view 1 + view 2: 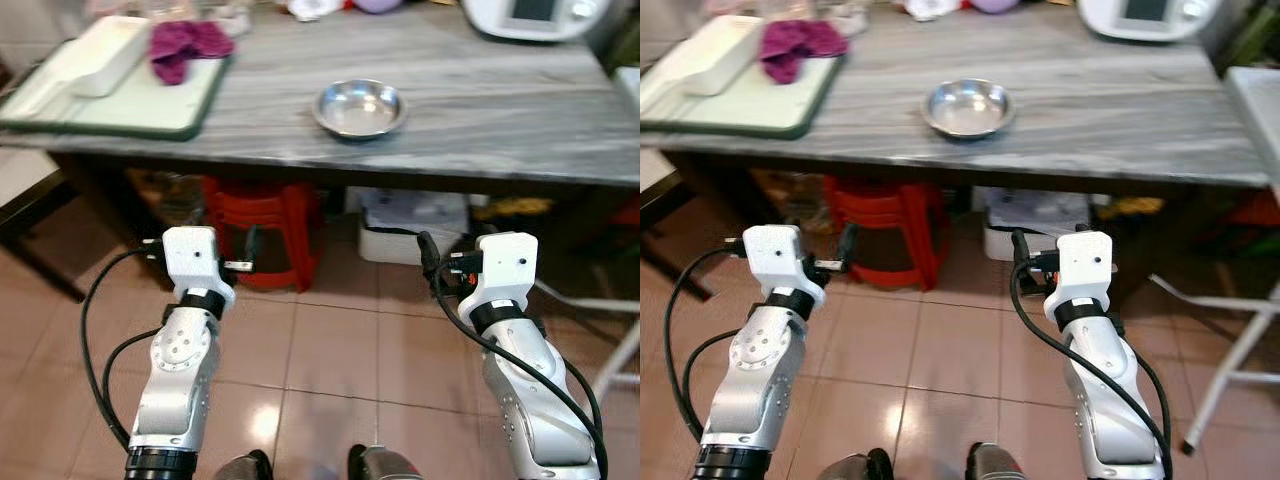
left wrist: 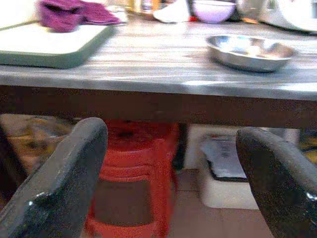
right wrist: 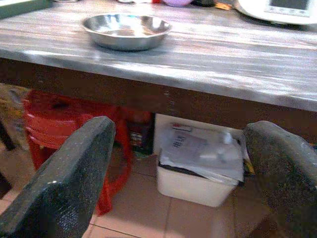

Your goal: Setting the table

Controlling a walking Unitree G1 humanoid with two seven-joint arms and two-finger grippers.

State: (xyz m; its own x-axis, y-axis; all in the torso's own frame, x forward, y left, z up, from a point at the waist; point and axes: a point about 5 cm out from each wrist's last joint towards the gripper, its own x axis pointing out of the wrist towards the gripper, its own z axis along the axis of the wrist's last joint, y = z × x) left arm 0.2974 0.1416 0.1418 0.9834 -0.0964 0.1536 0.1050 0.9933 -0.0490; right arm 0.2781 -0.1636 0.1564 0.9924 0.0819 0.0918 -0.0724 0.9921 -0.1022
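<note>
While the robot stands facing the long grey table, both of its silver arms are raised in front of it, below the table's front edge and over the tiled floor.

At the far left of the table lies a green-rimmed tray carrying a white oblong container and, just beside it, a crumpled purple cloth. Under that end of the table, a stack of red plastic stools stands on the floor.

The left claw points toward the table's edge, its two black fingers spread wide apart with nothing between them; through the gap the red stools show.

Near the middle of the table, close to the front edge and well apart from the tray, sits a shallow steel bowl, upright and seemingly empty.

The right claw is likewise held low before the table, its fingers spread wide and gripping nothing. Beyond it, under the table, a white bin holds papers or packets. The bowl lies up and to the left of this claw.

At the table's far right corner rests a white appliance with a dark screen, and a white metal frame stands on the floor at the right.
</note>
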